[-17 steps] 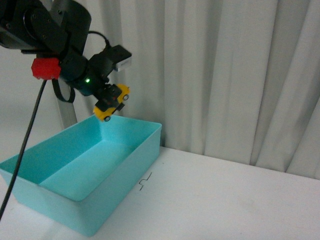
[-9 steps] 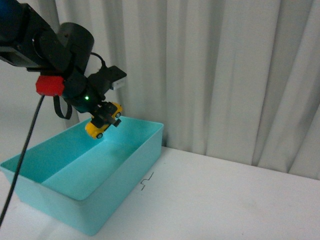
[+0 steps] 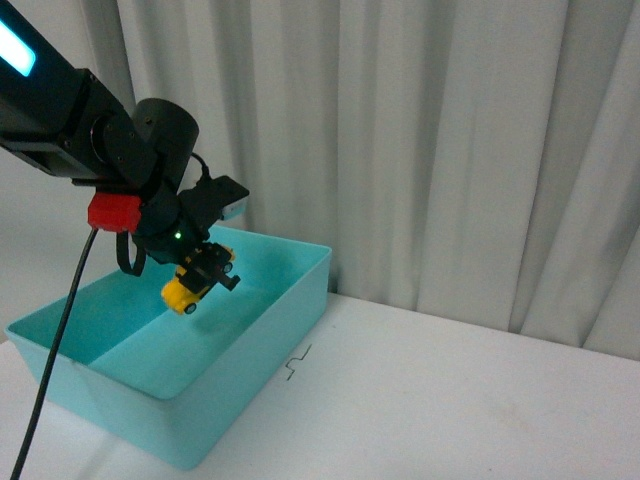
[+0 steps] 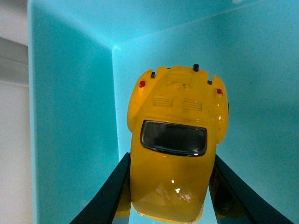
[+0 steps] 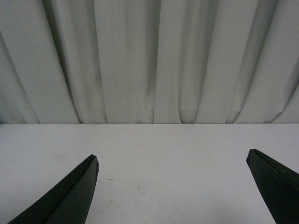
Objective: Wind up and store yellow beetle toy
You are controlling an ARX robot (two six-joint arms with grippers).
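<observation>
My left gripper [image 3: 205, 272] is shut on the yellow beetle toy [image 3: 186, 287], which hangs nose-down inside the turquoise bin [image 3: 255, 355], above its floor. In the left wrist view the yellow beetle toy [image 4: 175, 144] fills the middle, its dark window and red tail lights showing, with a black finger [image 4: 112, 196] pressed on each flank and the turquoise bin [image 4: 70, 116] all around. My right gripper [image 5: 172, 161] is open over bare white table, nothing between its fingers. It is out of the front view.
The white table [image 3: 450, 400] stretches to the right of the bin, with a small dark squiggle mark [image 3: 296, 363] near the bin's wall. A pleated white curtain [image 3: 450, 150] closes off the back. A black cable [image 3: 55, 360] hangs from the left arm.
My left gripper has carried the toy downward and a little to the left, from above the bin's far rim to inside the bin.
</observation>
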